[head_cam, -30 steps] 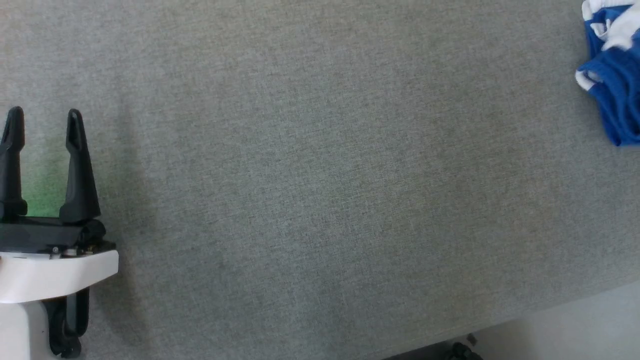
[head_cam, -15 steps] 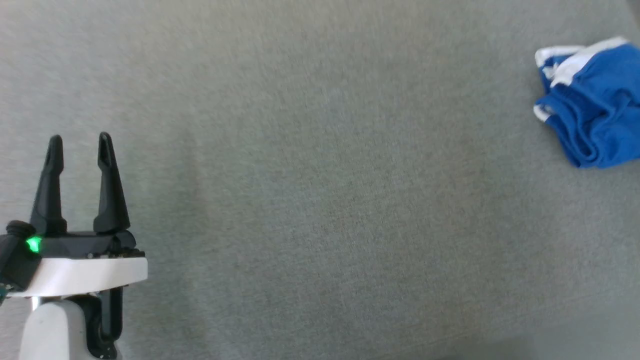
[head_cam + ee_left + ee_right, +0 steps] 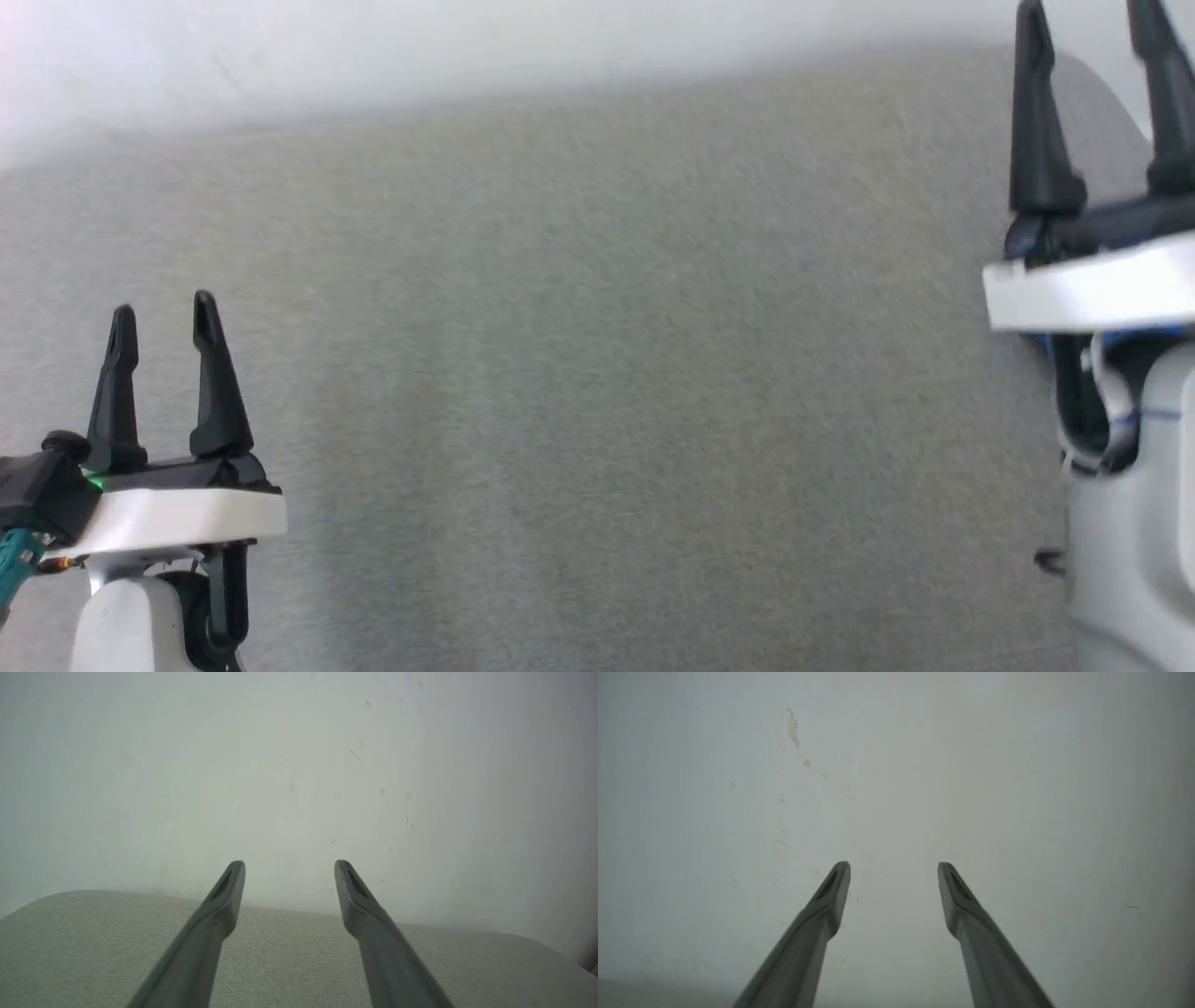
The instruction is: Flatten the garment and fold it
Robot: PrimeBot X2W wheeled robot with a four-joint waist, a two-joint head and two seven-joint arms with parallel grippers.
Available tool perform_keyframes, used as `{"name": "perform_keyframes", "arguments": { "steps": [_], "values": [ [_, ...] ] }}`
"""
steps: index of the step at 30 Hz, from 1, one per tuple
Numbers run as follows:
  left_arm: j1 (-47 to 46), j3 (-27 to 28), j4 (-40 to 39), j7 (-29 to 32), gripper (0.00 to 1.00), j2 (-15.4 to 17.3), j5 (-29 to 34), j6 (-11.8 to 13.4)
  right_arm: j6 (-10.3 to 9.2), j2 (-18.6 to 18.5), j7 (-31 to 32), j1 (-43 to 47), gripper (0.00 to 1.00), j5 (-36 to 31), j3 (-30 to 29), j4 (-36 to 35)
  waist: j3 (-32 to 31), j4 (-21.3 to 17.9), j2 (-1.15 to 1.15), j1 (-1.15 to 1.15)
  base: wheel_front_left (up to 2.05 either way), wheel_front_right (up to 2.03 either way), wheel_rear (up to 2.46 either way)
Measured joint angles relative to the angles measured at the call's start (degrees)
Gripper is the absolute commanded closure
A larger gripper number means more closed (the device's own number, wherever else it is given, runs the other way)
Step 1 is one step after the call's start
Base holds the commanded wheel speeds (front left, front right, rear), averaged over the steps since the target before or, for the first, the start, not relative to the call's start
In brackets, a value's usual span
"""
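My left gripper (image 3: 162, 306) stands open at the lower left of the head view, over the grey fabric-covered table (image 3: 597, 373), with nothing between its fingers. In the left wrist view, that gripper (image 3: 289, 865) points past the table's far edge at a pale wall. My right gripper (image 3: 1088, 7) is open at the upper right, its fingers reaching the top edge. The right wrist view has that gripper (image 3: 893, 865) open and empty against the wall. The blue garment (image 3: 1130, 338) is almost wholly hidden behind my right wrist; just a thin blue sliver peeks out below the white flange.
A pale wall (image 3: 467, 47) rises behind the table's far edge. The table's rounded far corner (image 3: 537, 947) appears in the left wrist view. Wide bare grey surface lies between the two grippers.
The head camera has swung, so the whole picture shifted. The far wall and my right gripper have come into view, and the garment now sits behind the right wrist. The left gripper stays open.
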Motion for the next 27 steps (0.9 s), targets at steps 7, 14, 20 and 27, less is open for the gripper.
{"name": "perform_keyframes", "arguments": {
  "steps": [7, 14, 20, 27],
  "values": [
    [0.01, 0.14, 1.77, -0.01, 0.00, -1.15, 1.07, 0.45, -0.02, 0.40, -8.02, 8.97, 0.00, 7.45, -0.91, 5.04, -3.71, 3.74, 0.00, 0.01, 0.00, 0.00, 0.00],
    [0.22, -1.75, 4.47, -0.01, 0.00, -2.26, 2.27, 0.80, -0.04, 0.43, -9.00, 15.25, 0.00, 11.49, -0.07, 8.67, -5.99, 7.24, 0.00, 0.01, 0.00, 0.00, 0.00],
    [0.69, -4.21, 7.95, 0.00, 0.00, -2.49, 3.67, 1.02, -0.05, 0.48, -9.00, 20.25, 0.00, 8.48, 1.65, 9.75, -7.53, 9.20, 0.00, 0.01, 0.00, 0.00, 0.00],
    [1.86, -7.10, 12.29, -0.01, 0.00, -2.71, 5.88, 1.01, -0.05, 0.48, -9.00, 24.53, 0.00, 6.86, 3.00, 13.21, -9.00, 10.05, 0.00, 0.01, 0.00, 0.00, 0.00]
  ]
}}
